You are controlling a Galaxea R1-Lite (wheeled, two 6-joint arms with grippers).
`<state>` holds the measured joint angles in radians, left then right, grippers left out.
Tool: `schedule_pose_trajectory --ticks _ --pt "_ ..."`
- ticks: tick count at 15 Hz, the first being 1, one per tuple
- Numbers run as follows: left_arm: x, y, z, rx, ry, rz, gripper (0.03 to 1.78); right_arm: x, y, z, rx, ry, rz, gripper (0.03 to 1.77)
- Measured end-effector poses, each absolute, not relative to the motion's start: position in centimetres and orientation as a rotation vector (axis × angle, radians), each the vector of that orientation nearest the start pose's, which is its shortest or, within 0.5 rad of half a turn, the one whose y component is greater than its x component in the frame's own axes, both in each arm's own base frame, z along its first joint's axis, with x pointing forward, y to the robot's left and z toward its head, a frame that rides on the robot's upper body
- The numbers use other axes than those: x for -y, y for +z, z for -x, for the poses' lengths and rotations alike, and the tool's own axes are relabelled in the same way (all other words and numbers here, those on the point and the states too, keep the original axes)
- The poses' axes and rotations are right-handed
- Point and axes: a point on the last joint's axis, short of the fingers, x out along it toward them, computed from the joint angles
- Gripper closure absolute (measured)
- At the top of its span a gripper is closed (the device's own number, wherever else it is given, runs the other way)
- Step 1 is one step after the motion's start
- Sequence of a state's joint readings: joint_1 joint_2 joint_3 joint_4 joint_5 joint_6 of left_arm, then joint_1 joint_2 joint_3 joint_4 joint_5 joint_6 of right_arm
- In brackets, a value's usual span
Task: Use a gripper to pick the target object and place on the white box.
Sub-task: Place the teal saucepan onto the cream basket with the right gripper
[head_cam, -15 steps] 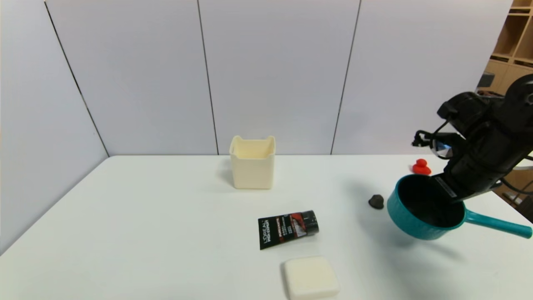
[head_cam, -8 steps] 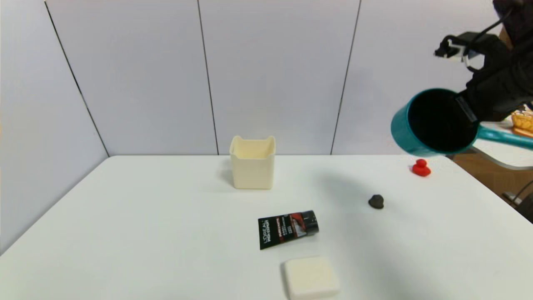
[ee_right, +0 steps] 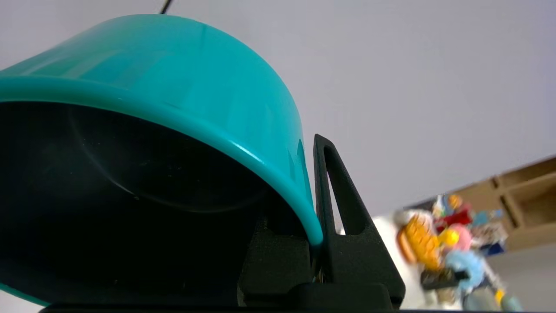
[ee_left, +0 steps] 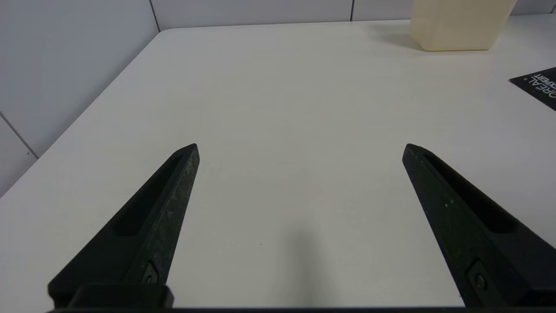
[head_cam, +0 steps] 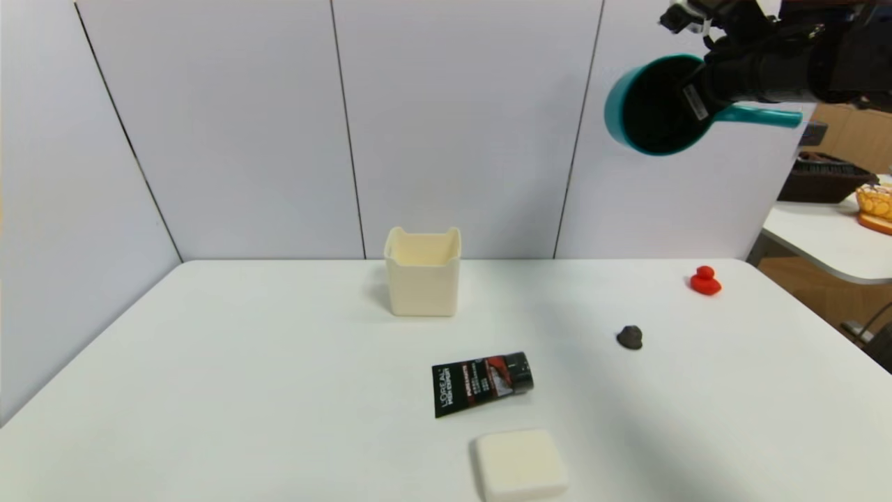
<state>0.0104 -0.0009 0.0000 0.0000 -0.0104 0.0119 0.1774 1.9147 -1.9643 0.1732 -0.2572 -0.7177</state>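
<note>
pick done: teal saucepan (head_cam: 651, 104) clamped at its rim by right gripper (head_cam: 700, 94), high above and well right of white box (head_cam: 422, 272). carry and placing left. left gripper (ee_left: 299, 152) idle, fingers apart, far from white box.

Right hand (head_cam: 700, 94) high at upper right, clamped on rim of tilted teal saucepan (head_cam: 644, 104), white box (head_cam: 422, 272) upright on counter (head_cam: 244, 362) far below, L'Oreal tube (head_cam: 481, 383) near flat cream pad (head_cam: 520, 465)
</note>
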Motion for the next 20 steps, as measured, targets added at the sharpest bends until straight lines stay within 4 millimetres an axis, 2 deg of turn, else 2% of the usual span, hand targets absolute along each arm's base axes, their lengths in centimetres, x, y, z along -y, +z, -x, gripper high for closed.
schedule_pose_trajectory --ticks 3,6,10,14,20 --pt "0.0 7.5 2.3 0.001 0.0 -0.012 0.12 -9.2 34.7 -39.0 0.05 0.062 0.796 1.67" --pt "0.0 7.5 2.3 0.001 0.0 -0.012 0.12 -14.1 33.4 -40.4 0.224 0.12 0.835 1.67" --pt "0.0 7.5 2.3 0.001 0.0 -0.012 0.12 -20.2 30.0 -41.5 0.322 0.202 0.835 1.67" --pt "0.0 7.5 2.3 0.001 0.0 -0.012 0.12 -24.3 26.6 -41.7 0.316 0.291 0.848 1.67" --pt "0.0 7.5 2.3 0.001 0.0 -0.012 0.12 -28.8 24.2 -40.4 0.335 0.389 0.864 1.67"
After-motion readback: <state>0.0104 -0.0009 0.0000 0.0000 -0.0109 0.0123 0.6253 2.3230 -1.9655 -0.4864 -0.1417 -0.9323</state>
